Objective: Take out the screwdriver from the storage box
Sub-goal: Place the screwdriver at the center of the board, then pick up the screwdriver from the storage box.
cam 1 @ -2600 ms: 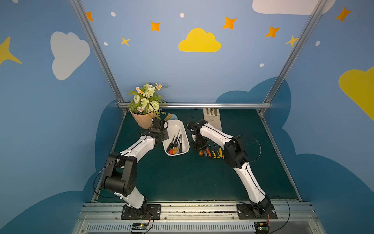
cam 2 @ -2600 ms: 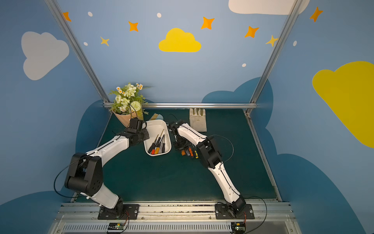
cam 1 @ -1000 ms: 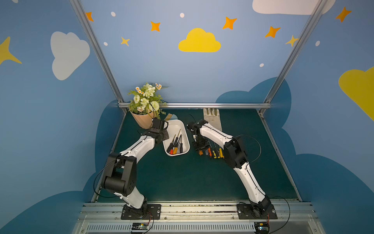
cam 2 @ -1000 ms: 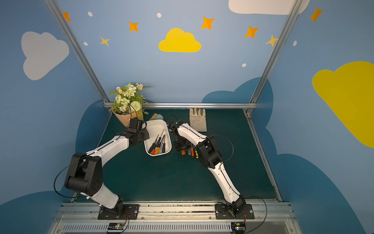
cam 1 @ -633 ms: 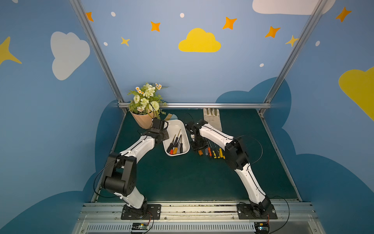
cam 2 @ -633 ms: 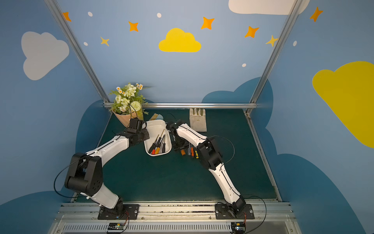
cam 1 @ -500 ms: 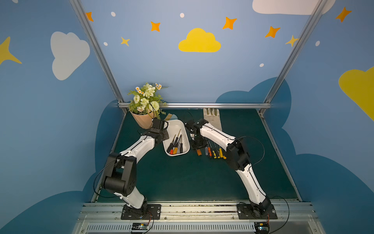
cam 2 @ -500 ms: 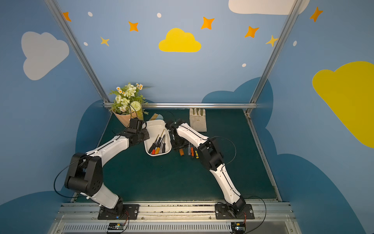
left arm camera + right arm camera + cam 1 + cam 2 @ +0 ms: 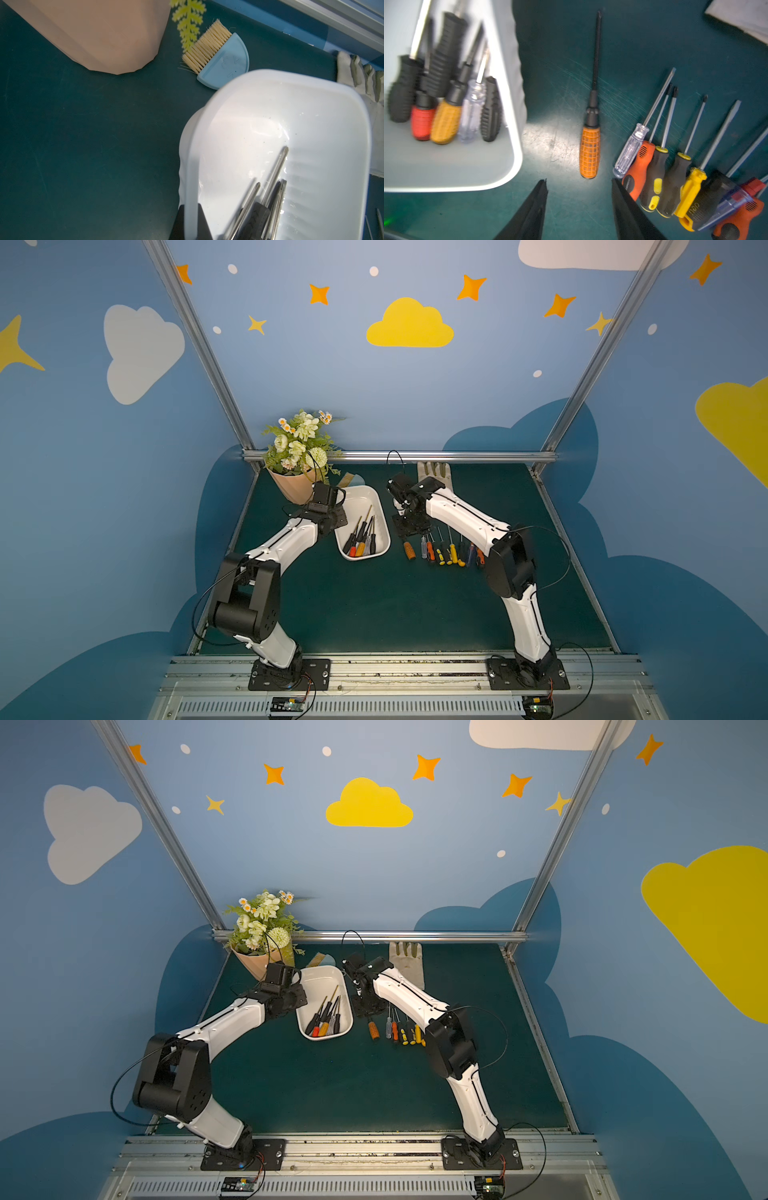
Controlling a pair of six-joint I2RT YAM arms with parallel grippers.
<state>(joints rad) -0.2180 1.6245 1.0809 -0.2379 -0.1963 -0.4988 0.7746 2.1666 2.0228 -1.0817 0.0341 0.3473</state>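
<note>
Screwdrivers lie in three lots here, as we see it. One bundle [image 9: 360,540] sits in the near end of the white box [image 9: 357,499], handles near and shafts pointing far. In the right wrist view we make out black, red, yellow and clear handles. An orange screwdriver [image 9: 409,549] lies alone on the mat [image 9: 395,605], outside the box and just right of it, with its handle near and its tip far. Further right, a row [image 9: 451,551] of screwdrivers lies on the mat with the handles crowded together.

Our left gripper [image 9: 190,205] is clenched on the box's left rim, with one finger [image 9: 178,224] outside the wall and the other inside. Our right gripper [image 9: 578,180] is released. Its jaws stand apart with nothing between them, and it hangs over the orange screwdriver. It does not touch the shaft.

We see a peach pot [image 9: 293,487] of flowers far left, touching the left wrist in the top views. A blue brush [image 9: 224,62] lies between the pot and the box's far end. A pale glove [image 9: 434,472] lies at the far edge, partly behind the right arm
</note>
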